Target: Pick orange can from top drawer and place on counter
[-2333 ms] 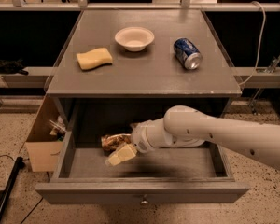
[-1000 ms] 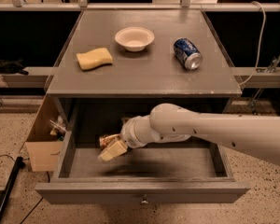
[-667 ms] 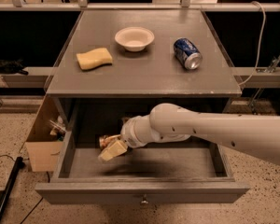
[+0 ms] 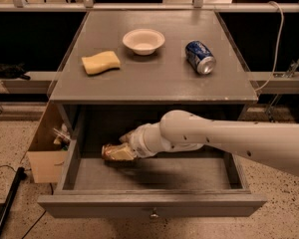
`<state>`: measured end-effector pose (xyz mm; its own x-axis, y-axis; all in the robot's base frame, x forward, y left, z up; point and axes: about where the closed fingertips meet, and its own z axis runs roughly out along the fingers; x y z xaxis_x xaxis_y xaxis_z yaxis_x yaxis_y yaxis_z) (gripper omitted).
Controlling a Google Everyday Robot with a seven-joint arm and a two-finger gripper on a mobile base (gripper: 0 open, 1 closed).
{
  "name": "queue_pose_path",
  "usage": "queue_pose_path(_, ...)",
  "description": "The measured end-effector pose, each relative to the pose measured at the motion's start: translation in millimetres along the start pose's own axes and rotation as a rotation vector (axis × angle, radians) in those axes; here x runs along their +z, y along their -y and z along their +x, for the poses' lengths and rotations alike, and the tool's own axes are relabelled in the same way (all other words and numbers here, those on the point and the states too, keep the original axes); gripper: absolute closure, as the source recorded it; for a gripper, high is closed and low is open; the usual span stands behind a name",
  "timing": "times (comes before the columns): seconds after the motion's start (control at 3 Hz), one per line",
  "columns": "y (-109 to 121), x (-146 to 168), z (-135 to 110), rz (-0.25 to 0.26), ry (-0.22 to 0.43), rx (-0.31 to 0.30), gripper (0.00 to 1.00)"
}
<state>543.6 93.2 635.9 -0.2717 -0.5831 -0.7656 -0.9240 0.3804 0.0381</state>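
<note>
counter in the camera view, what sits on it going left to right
On the counter: yellow sponge → white bowl → blue can. The hand is below, inside the top drawer, at the orange can.

A grey counter (image 4: 154,81) seen from above and in front. A white bowl (image 4: 143,41) sits near its back edge, about midway. A yellow sponge (image 4: 100,62) lies toward the left edge. A blue can (image 4: 200,57) lies on its side toward the right edge. Below the front edge, the top drawer (image 4: 149,203) stands pulled out, with a small knob (image 4: 153,214) at the centre of its front panel. A white robot arm (image 4: 229,141) reaches in from the right. Its gripper (image 4: 123,148) is at an orange can (image 4: 112,152) lying in the drawer's left half. A cardboard box (image 4: 42,158) stands below the front-left corner.
</note>
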Motion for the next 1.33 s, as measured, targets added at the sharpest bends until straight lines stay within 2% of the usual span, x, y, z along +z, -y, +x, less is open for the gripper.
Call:
queue_pose_path(0.67,0.0,0.0,0.0,0.0,0.0,0.0,0.95)
queue_pose_path(1.0,-0.1,0.1,0.0,0.0,0.0,0.0,1.0)
queue_pose_path(1.33,-0.1,0.1,0.0,0.0,0.0,0.0,1.0)
